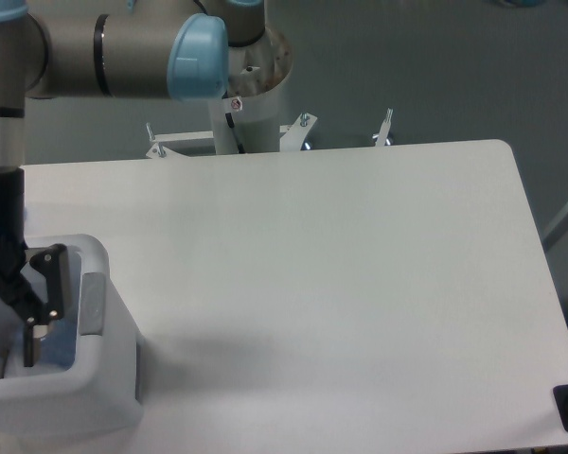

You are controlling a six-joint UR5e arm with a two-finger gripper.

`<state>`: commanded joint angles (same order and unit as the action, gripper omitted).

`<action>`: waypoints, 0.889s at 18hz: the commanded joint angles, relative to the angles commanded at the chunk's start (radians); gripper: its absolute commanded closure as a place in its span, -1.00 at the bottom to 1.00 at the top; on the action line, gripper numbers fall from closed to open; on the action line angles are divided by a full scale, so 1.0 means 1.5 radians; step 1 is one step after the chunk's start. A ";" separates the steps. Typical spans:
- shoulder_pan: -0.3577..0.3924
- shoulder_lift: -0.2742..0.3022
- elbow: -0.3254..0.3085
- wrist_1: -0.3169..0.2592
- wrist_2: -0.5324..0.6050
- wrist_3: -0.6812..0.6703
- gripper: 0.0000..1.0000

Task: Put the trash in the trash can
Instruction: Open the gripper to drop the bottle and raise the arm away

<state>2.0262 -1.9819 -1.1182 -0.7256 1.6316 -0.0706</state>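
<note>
- Large white plastic rectangular trash can (pixel 95 397) with rounded corners, thick walls and a grey panel (pixel 94 303) on its rim: stands at the lower left corner of the white counter (pixel 341 284), partly cut off by the frame edge.
- Black two-finger pincer (pixel 9 326): hangs over the can's opening at the left frame edge. One finger (pixel 52 284) shows splayed outward with its tip down inside the opening; the other is out of frame. Jaws appear spread, with nothing seen between them.
- Trash (crumpled white wad, clear bottle with pink-purple label): neither shows on the counter. Interior of the can is mostly hidden by its wall and the pincer, so contents cannot be confirmed; likely inside, judging by the pincer's position.
- Grey arm with light-blue joint cap (pixel 199 57): spans the top left.
- Risks, as judged:
  - Finger tip sits close to the can's inner wall; a sideways exit could hook the rim and drag or tip the can.
  - A light bottle could catch on a finger pad and lift out.
</note>
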 joint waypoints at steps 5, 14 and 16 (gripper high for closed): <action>0.059 0.016 -0.095 -0.007 0.229 0.172 -1.00; 0.177 0.132 -0.170 -0.302 0.258 0.403 -1.00; 0.184 0.149 -0.168 -0.347 0.248 0.403 -1.00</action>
<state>2.3025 -1.7581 -1.3699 -1.2468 2.0035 0.5338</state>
